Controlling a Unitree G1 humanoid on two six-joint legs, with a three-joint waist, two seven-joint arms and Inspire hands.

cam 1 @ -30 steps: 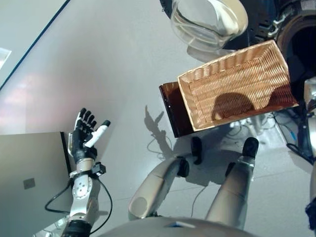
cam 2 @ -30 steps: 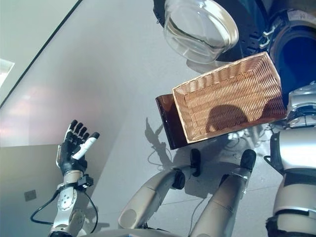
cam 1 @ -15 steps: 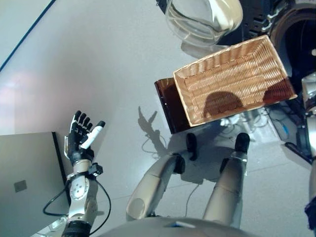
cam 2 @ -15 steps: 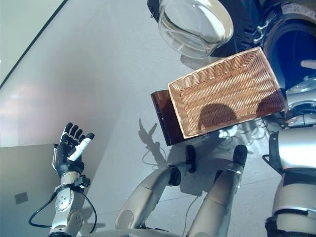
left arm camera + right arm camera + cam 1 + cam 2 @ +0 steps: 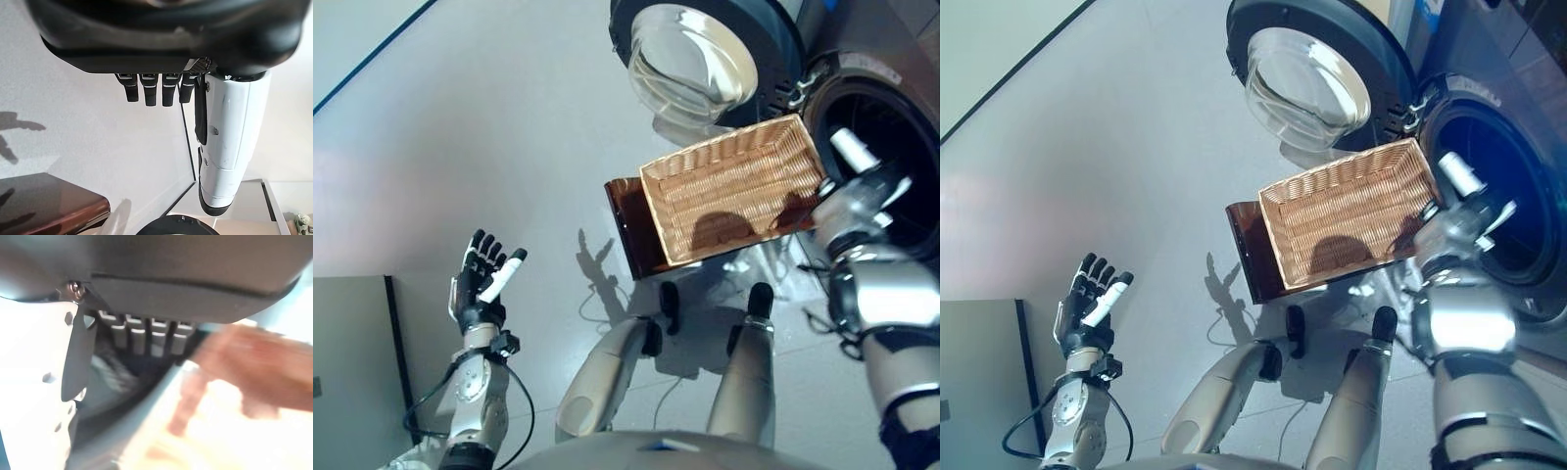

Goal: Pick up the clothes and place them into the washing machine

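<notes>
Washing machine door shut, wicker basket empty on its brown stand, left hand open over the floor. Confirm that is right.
Not quite: the washing machine door stands swung open, as the right eye view shows. The wicker basket is empty on its brown stand, and the left hand is open over the floor.

left hand [image 5: 481,284] raised, fingers spread; right hand [image 5: 850,186] outstretched, fingers straight.

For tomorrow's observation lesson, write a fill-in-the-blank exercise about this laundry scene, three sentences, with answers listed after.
1. The wicker basket holds ____ clothes.
2. The washing machine door stands ____.
3. The right hand is at the basket's end nearest the washer ____, while the left hand is raised with straight fingers.

Answers: no; open; drum
</notes>
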